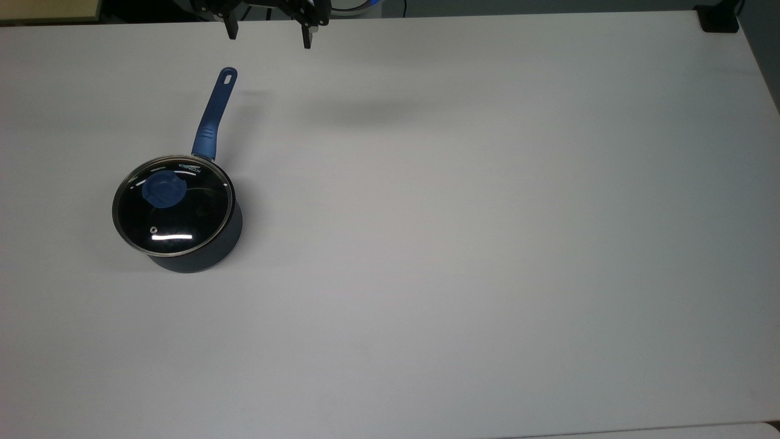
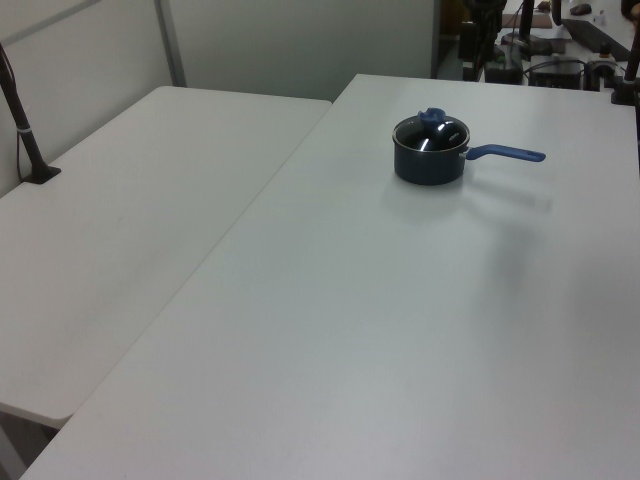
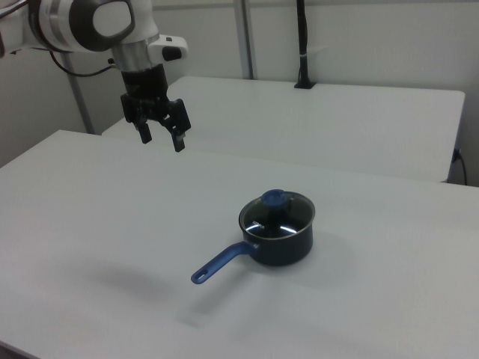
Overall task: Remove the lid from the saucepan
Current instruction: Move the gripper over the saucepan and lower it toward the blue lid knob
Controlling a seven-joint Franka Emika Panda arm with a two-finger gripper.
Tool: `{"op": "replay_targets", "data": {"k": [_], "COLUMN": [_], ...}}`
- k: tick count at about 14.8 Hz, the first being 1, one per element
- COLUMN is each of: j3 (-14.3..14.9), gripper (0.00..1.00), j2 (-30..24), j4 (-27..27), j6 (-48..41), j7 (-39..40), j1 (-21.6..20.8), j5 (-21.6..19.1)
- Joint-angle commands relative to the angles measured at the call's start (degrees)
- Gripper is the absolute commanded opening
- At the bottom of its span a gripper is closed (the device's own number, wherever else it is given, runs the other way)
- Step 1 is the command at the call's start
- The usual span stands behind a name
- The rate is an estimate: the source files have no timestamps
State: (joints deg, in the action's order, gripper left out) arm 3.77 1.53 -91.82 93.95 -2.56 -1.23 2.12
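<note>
A small dark navy saucepan (image 1: 201, 256) (image 2: 428, 168) (image 3: 288, 250) stands on the white table, toward the top view's left. Its long blue handle (image 1: 214, 116) (image 2: 505, 154) (image 3: 219, 263) points toward the top edge of the top view. The glass lid (image 1: 173, 204) (image 2: 430, 130) (image 3: 277, 213) with a steel rim sits on the pan, and its blue knob (image 1: 163, 189) (image 3: 273, 199) is free. My gripper (image 1: 268, 33) (image 3: 161, 138) hangs open high above the table, well away from the pan, at the top view's upper edge beyond the handle's end.
A second white table (image 2: 150, 200) (image 3: 337, 112) adjoins this one. A black post (image 3: 303, 45) (image 2: 25, 130) stands on it. A dark clamp (image 1: 719, 18) sits at the top view's upper right corner. Wide bare tabletop (image 1: 487, 244) lies to the pan's right in the top view.
</note>
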Motion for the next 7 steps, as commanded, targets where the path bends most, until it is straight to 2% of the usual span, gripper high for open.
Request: {"op": "replay_targets", "data": {"k": [1, 7], "j3": [0.36, 0.45], "gripper": [1.00, 1.00], "j2": [-1.00, -0.91], "j4": [-1.17, -1.08], "j6": [-0.43, -0.25], "j7": [0.54, 0.28], "j1": [-0.61, -0.52], "j5": [0.86, 0.78]}}
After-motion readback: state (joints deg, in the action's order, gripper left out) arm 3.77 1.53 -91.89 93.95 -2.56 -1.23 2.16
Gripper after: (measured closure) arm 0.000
